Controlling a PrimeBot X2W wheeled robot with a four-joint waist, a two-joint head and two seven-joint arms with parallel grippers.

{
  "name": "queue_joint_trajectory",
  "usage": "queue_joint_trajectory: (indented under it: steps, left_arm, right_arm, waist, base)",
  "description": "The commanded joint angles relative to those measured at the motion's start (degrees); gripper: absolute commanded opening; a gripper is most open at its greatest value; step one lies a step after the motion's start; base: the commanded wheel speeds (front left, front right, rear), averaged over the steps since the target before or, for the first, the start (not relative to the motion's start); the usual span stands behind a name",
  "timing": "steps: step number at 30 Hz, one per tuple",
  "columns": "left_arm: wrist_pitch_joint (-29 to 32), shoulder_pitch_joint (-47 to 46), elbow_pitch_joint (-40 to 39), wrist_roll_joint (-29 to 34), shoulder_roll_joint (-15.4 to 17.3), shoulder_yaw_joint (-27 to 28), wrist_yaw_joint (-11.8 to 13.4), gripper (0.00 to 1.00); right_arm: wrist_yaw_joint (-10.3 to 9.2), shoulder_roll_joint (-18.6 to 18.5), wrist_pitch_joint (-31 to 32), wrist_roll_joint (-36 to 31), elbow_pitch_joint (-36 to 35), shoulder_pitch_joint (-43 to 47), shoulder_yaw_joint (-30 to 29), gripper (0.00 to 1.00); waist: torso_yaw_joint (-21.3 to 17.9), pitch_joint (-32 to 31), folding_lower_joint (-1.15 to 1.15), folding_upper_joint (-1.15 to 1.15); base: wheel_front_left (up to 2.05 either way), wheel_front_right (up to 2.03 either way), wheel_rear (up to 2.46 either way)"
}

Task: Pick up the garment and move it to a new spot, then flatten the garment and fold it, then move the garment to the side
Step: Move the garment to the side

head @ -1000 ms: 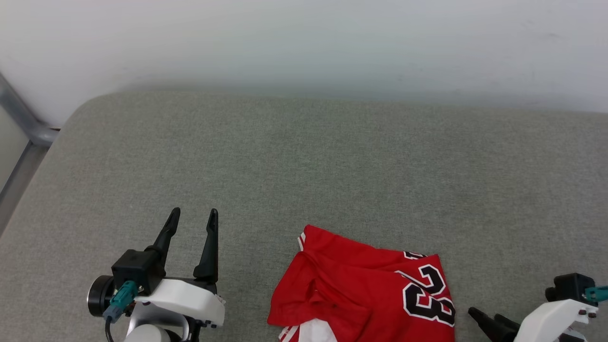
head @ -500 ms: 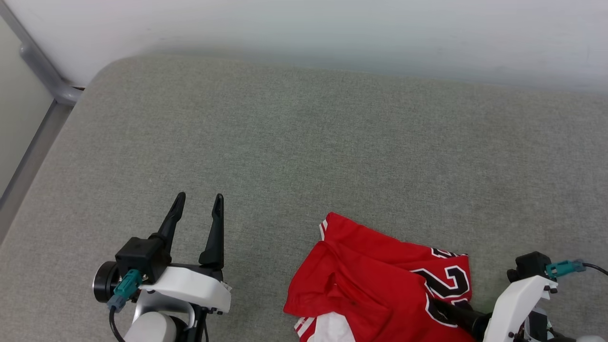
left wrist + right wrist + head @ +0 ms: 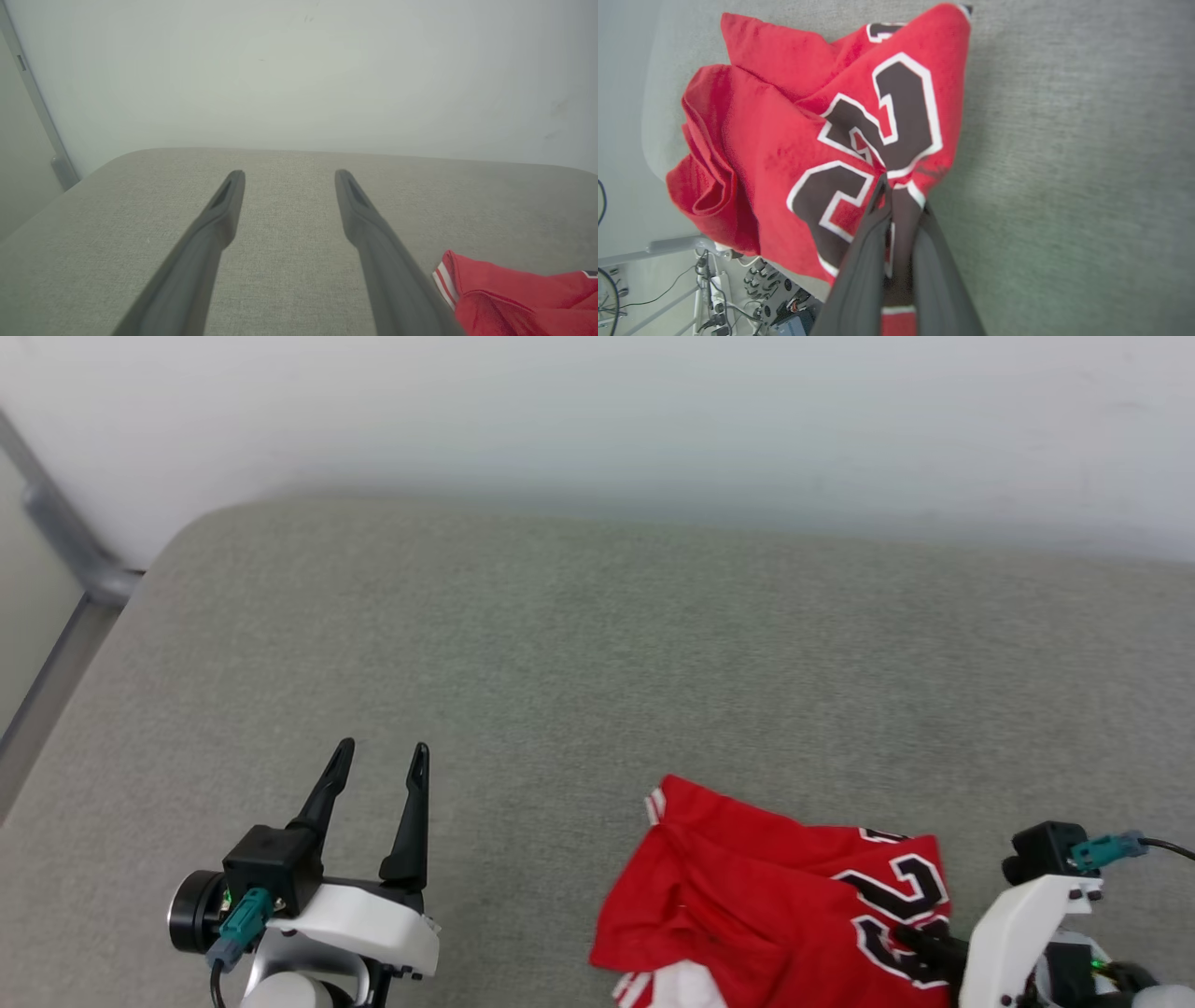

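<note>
garment [image 3: 747,896] crumpled at near right edge of grey cushion [image 3: 560,644]. right gripper [image 3: 885,184] clamped on its cloth at the number. left gripper [image 3: 385,749] spread wide, empty, well apart. lift slowly, straight up, so the thin pinch doesn't slip.

garment [image 3: 747,896]: bottom chopped off by head view's lower edge, lettering lost in folds | right gripper [image 3: 886,186]: inner faces hidden by pinched cloth | cables [image 3: 706,280], right wrist view corner: too blurry tbh

Behind each pair of long, dark, tapered jaws sit a white shell [image 3: 364,919], black block [image 3: 271,868] and teal plug [image 3: 241,915].
</note>
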Motion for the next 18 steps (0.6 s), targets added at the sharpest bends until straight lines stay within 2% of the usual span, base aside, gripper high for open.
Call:
queue_joint_trajectory:
  steps: [1, 8, 18]
  left_arm:
    - [-0.25, 0.72, -0.4, 0.41, 0.36, 0.01, -0.03, 1.0]
    - [-0.19, 2.23, -2.77, 1.07, 0.83, 0.43, 0.43, 1.0]
    - [-0.2, -1.28, -5.3, 3.06, 0.57, -0.07, 0.21, 1.0]
  right_arm:
    - [-0.05, -1.27, -0.5, -1.79, -0.73, 0.87, -0.32, 0.0]
    - [-0.05, -4.48, 0.28, -9.27, -6.07, 0.12, -2.37, 0.0]
    - [-0.05, -6.49, 2.27, -15.22, -10.25, -5.13, -5.85, 0.0]
  waist:
    - [-1.98, -1.68, 0.0, 0.0]
    - [-9.0, -1.69, 0.0, 0.0]
    - [-20.04, 4.58, 0.0, 0.0]
  base:
    - [0.0, 0.0, 0.0]
    - [0.0, 0.0, 0.0]
    - [0.0, 0.0, 0.0]
